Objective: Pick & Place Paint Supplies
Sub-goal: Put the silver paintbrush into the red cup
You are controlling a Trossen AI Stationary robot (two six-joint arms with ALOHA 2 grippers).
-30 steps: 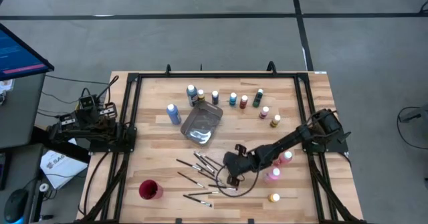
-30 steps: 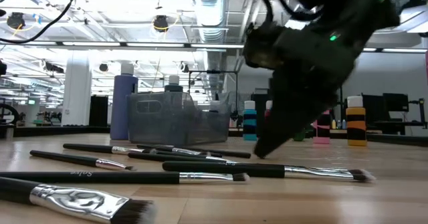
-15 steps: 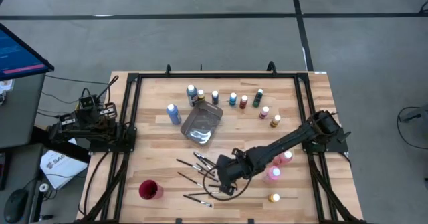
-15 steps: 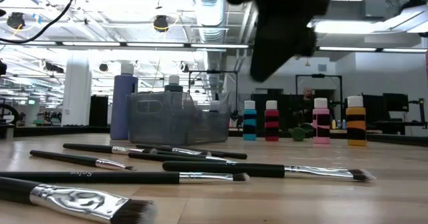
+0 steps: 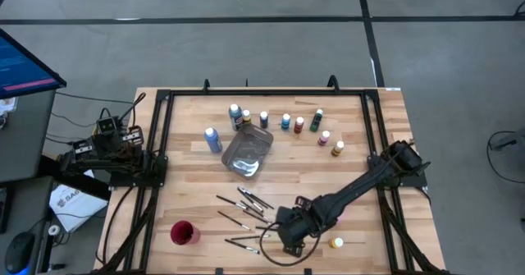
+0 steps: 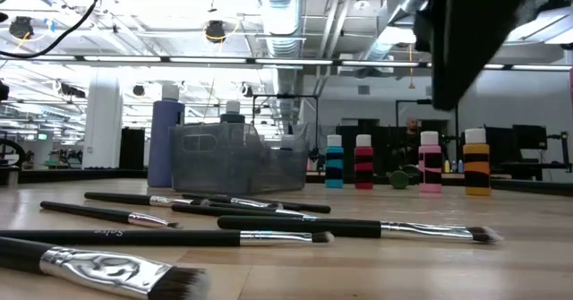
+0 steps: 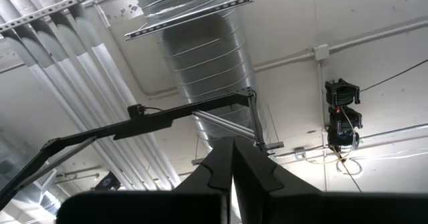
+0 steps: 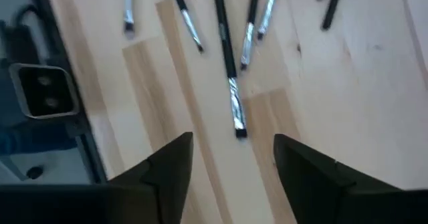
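My left gripper (image 5: 97, 130) is sitting clenched shut off the table's left edge, pointing up at the ceiling. Moving right, the red cup (image 5: 183, 232) is standing near the front-left. The brushes (image 5: 243, 212) are lying scattered on the wood beside it, with the tray (image 5: 247, 153) farther back and the bottles (image 5: 297, 126) lined up along the far side. My right gripper (image 5: 274, 240) is hovering over the near brushes, fingers (image 8: 170, 164) spread apart, grasping nothing. One yellow bottle (image 5: 336, 243) is standing just right of it.
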